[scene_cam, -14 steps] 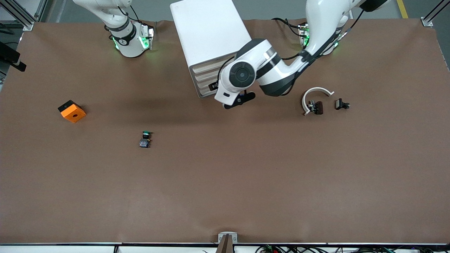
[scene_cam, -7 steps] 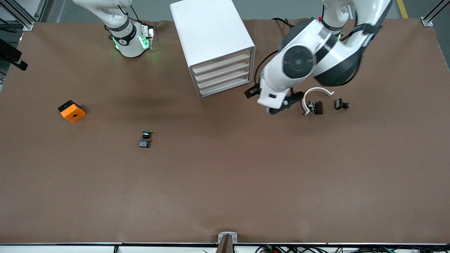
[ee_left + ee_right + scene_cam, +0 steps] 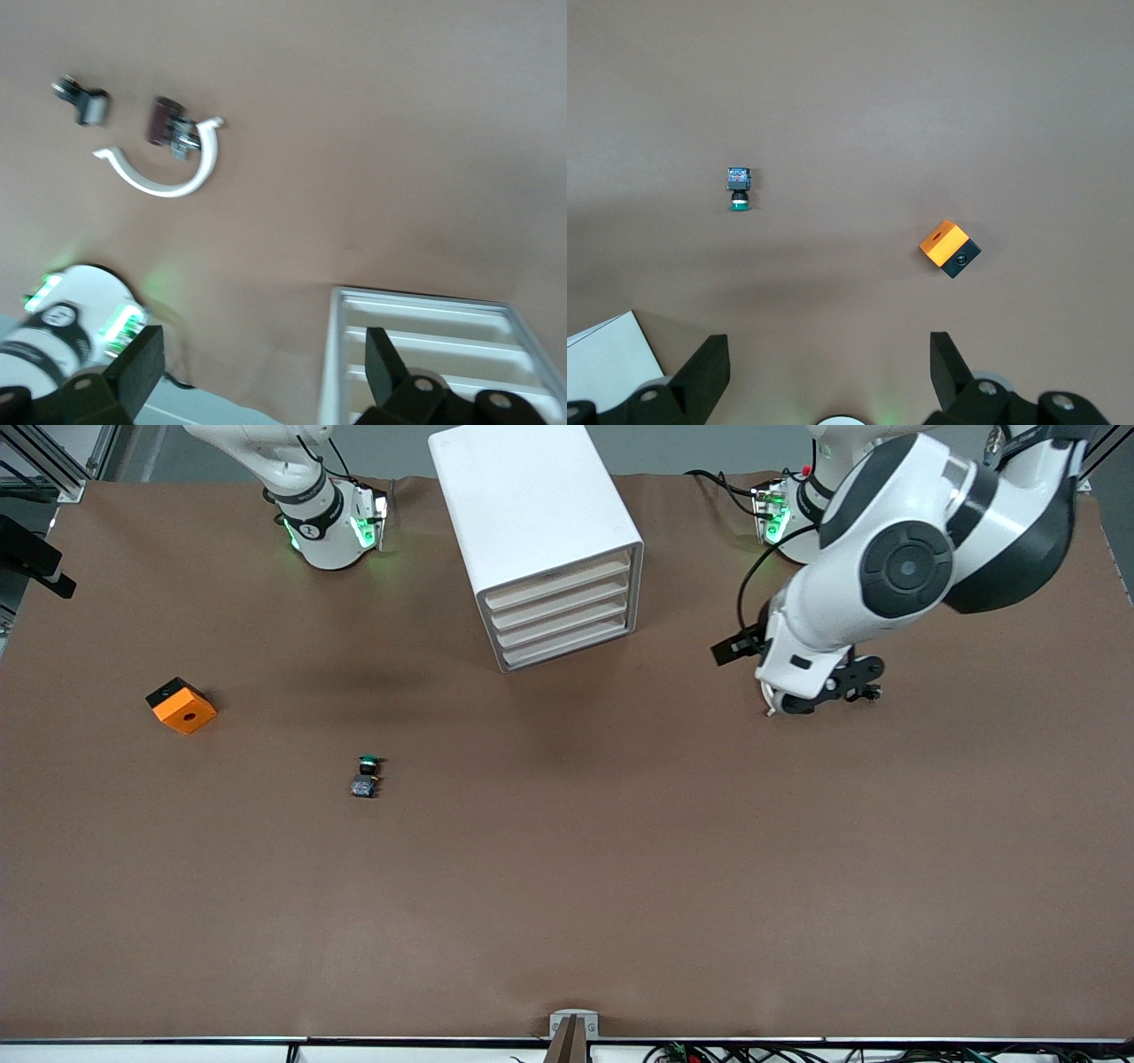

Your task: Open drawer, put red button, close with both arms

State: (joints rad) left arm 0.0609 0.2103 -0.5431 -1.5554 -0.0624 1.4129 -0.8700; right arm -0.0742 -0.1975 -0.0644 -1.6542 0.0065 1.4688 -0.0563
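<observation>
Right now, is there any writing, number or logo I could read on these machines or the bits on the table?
None can be read.
Right arm's base collar: a small round mark, too small to read.
White cabinet, orange block, green button: no writing shows.

White cabinet (image 3: 532, 522) drawers shut, left gripper (image 3: 819, 691) perhaps over small parts

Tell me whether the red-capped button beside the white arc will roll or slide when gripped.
The red button lies on its side; its round cap may let it roll. Tiny, probably light, it may slide. It seems to touch the white arc, which might shift too.
</observation>
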